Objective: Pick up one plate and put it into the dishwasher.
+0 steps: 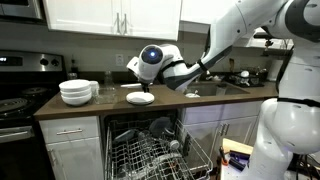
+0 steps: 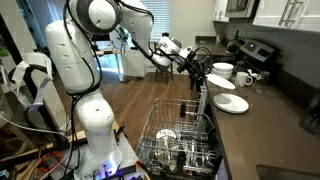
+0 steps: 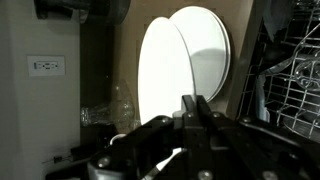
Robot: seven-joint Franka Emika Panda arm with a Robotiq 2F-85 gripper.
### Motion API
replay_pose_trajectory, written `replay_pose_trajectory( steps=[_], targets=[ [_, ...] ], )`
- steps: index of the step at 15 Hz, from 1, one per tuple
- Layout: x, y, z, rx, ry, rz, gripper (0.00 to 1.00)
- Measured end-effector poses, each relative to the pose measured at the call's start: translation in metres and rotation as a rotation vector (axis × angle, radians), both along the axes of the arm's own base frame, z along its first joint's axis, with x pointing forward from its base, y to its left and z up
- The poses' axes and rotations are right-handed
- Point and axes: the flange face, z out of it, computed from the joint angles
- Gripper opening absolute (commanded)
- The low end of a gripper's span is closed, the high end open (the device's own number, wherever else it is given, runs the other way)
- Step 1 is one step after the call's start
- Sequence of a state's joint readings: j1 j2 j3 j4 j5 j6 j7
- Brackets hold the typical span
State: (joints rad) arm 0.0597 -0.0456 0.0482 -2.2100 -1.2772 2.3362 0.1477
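Note:
One white plate lies on the brown counter and another is held in my gripper, seen in both exterior views (image 1: 140, 98) (image 2: 231, 103). My gripper (image 3: 196, 108) is nearly shut, with its fingers pressed on the edge of the held plate. It hovers higher than the other plate, at the counter's edge over the dishwasher (image 2: 199, 75). The dishwasher (image 1: 150, 150) stands open under the counter. Its wire racks are pulled out and hold some dishes (image 2: 180, 135). A corner of the rack shows in the wrist view (image 3: 290, 80).
Stacked white bowls (image 1: 76, 92) (image 2: 222, 70) and mugs (image 2: 247, 78) sit on the counter beyond the plates. A black stove (image 1: 20, 100) (image 2: 255, 50) stands past them. A sink (image 1: 235, 85) is on the counter's other side. The robot base (image 2: 93, 165) is mounted on a stand.

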Motion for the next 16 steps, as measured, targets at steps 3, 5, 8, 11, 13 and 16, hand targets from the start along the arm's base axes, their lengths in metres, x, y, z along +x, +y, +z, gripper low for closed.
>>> replay_pose_trajectory(
  steps=[3, 5, 8, 11, 13, 16],
  targets=[
    [-0.018, 0.004, 0.02, 0.028, 0.051, 0.027, 0.06],
    [-0.027, 0.007, 0.036, 0.019, 0.047, 0.059, 0.06],
    [-0.033, 0.007, 0.042, 0.012, 0.042, 0.069, 0.04],
    [-0.035, 0.006, 0.028, 0.025, 0.073, 0.055, 0.04],
    [-0.039, 0.005, 0.016, 0.042, 0.099, 0.041, 0.04],
    [-0.046, 0.006, 0.004, 0.029, 0.131, 0.025, 0.04]
  ],
)
